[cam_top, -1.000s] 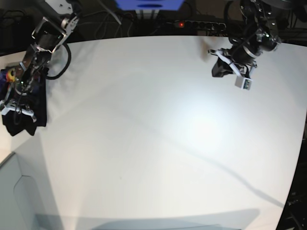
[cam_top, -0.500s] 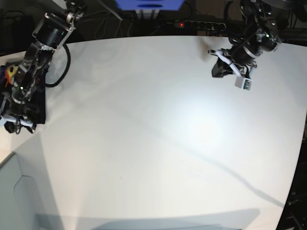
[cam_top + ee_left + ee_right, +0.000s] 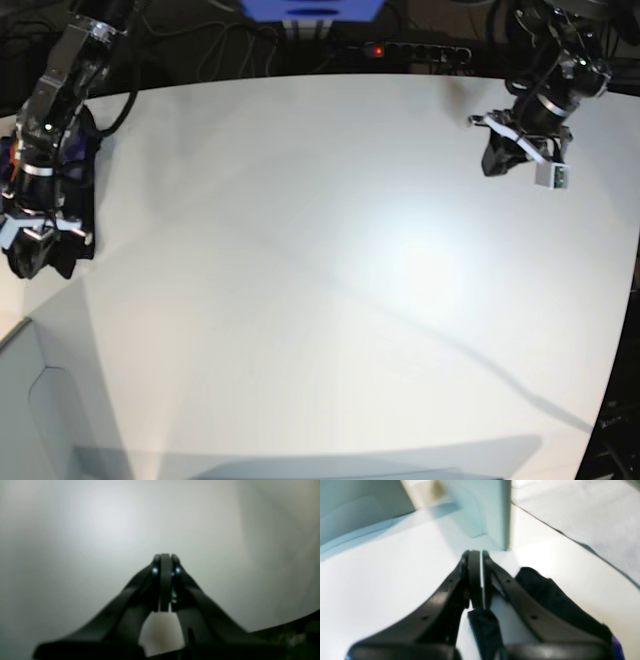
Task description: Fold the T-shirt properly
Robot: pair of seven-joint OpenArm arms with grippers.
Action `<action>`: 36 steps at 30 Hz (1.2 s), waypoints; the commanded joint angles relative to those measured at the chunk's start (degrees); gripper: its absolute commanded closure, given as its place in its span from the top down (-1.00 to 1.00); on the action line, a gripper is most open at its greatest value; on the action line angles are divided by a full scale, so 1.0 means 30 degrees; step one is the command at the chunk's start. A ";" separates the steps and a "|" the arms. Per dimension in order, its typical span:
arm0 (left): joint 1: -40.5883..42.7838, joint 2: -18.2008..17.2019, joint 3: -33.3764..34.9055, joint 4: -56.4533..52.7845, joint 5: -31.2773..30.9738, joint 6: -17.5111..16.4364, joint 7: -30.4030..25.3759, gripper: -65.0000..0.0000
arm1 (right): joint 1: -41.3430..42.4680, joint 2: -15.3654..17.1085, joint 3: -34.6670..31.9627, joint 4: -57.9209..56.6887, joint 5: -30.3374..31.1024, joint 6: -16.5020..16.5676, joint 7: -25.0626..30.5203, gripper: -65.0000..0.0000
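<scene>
Your T-shirt (image 3: 70, 190) is folded into a dark rectangle at the far left edge of the worktop (image 3: 330, 280), right under the right arm, nearly flat. The right pincer (image 3: 477, 555) is clenched; in its wrist view the tips meet with a sliver of light between them, and black cloth sits below and to the right of the fingers, with a bit of purple at the frame's lower right corner. You can't tell from that view whether any cloth is actually pinched between the tips, so treat it as closed beside the shirt, not on it. The left pincer (image 3: 165, 558) is clenched too, tips pressed together over bare white worktop, nothing in it; in the base view it hangs near the back right edge (image 3: 520, 160), well apart from the shirt. No containers on the worktop. A pale panel (image 3: 480, 512) stands upright just ahead of the right pincer, and a grey-blue corner piece (image 3: 40, 400) sits at the lower left of the base view, both close to the shirt. Behind the back edge you have a power strip (image 3: 405, 50) with a red light and loose cables. The middle and right of the worktop is open white surface with only a thin diagonal shadow across it.
</scene>
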 commanded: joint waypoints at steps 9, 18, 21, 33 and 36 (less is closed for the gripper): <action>0.1344 -0.0160 -0.1237 0.0290 0.0155 -0.0027 -0.7025 -1.00 | -0.3058 -0.0233 0.1288 0.1883 0.0058 0.1273 0.0610 -1.00; 0.2048 0.2301 -0.1149 0.0026 0.9533 0.0149 -1.9567 -1.00 | -0.5022 -0.1493 0.3632 0.1854 0.0058 0.4262 0.3218 -1.00; 0.2341 0.3122 -0.1237 0.0026 1.0793 0.0149 -2.1413 -1.00 | -0.6253 -0.1493 0.3808 0.1854 0.0058 0.4262 0.4039 -1.00; 0.4744 0.5085 -0.1091 -0.0120 1.0881 0.0119 -2.5721 -1.00 | -1.1205 -0.3104 0.4218 0.1825 0.0029 0.4321 0.6735 -1.00; 0.5095 0.5144 -0.1091 -0.0531 1.0881 0.0119 -2.6102 -1.00 | -1.2025 -0.3661 0.4159 0.1532 0.0029 0.4321 0.6764 -1.00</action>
